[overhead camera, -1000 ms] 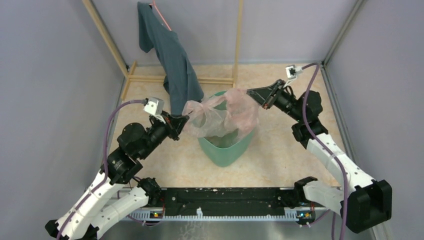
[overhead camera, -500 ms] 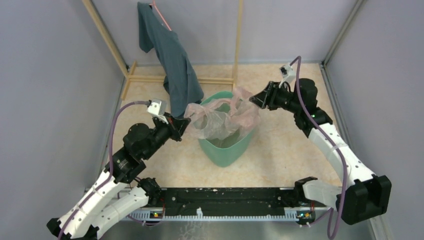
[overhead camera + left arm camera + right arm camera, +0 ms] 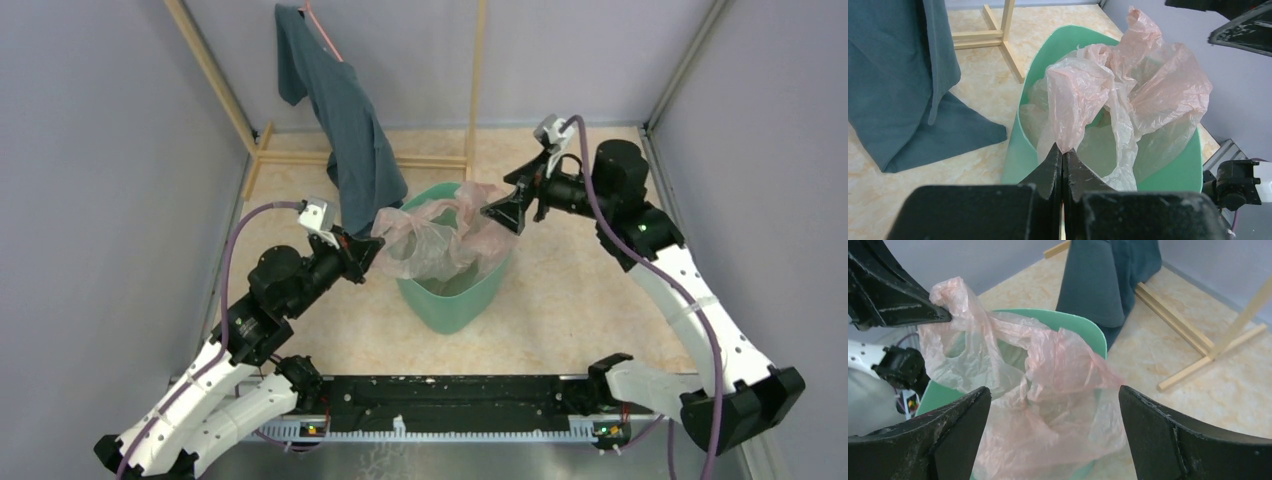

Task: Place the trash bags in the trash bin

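A wrinkly pale pink trash bag [image 3: 440,235] lies bunched over the mouth of the mint-green trash bin [image 3: 450,305], partly inside it. My left gripper [image 3: 372,240] is at the bin's left rim, shut on a gathered edge of the bag [image 3: 1128,85]; the pinch shows at the fingertips [image 3: 1063,148]. My right gripper [image 3: 500,215] hovers above the bin's right rim, open wide, and nothing is between its fingers. In the right wrist view the bag [image 3: 1048,380] sags below the open gripper [image 3: 1054,390], apart from both fingers, and drapes over the bin's rim [image 3: 1083,327].
A dark teal garment [image 3: 345,120] hangs from a wooden rack [image 3: 470,80] behind the bin; its hem reaches the floor by the bin's back left [image 3: 923,125]. Grey walls enclose both sides and the back.
My right gripper opened and let go of the bag's right edge, and that side sank onto the bin. The right arm's wrist tipped downward. My left gripper kept its grip and shifted slightly.
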`<state>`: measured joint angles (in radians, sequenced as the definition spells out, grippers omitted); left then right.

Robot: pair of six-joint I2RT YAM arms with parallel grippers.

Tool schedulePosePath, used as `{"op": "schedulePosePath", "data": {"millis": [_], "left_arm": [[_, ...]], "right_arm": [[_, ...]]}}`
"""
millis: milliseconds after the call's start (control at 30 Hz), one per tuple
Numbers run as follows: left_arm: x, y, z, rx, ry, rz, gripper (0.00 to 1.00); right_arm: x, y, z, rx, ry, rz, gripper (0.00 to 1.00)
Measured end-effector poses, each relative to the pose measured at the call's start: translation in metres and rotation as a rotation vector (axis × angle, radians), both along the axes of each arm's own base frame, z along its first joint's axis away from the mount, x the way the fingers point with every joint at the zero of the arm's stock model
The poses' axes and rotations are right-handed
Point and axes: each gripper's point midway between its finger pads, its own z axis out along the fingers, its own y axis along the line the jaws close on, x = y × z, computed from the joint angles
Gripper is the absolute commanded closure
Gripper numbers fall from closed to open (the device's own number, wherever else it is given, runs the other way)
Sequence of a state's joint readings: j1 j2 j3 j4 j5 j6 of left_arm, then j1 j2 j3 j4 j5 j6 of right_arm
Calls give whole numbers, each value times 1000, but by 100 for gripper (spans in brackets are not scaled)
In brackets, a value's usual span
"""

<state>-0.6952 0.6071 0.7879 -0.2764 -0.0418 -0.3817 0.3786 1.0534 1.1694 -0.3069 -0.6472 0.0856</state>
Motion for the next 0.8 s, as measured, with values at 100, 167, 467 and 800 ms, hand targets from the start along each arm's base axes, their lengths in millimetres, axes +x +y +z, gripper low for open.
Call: {"op": "schedulePosePath", "data": {"millis": [100, 167, 467, 800], "left_arm": [[0, 0, 0, 7, -6, -2, 100], [0, 0, 0, 9, -8, -2, 100], [4, -3, -3, 18, 0, -1, 100], [6, -5, -5, 16, 16, 1, 97]], "right_arm": [[9, 17, -2, -76, -60, 88, 1], [17, 25, -3, -125, -92, 123, 2], [27, 59, -24, -281, -156, 268, 34], [55, 44, -59, -207, -37, -35, 100]]}}
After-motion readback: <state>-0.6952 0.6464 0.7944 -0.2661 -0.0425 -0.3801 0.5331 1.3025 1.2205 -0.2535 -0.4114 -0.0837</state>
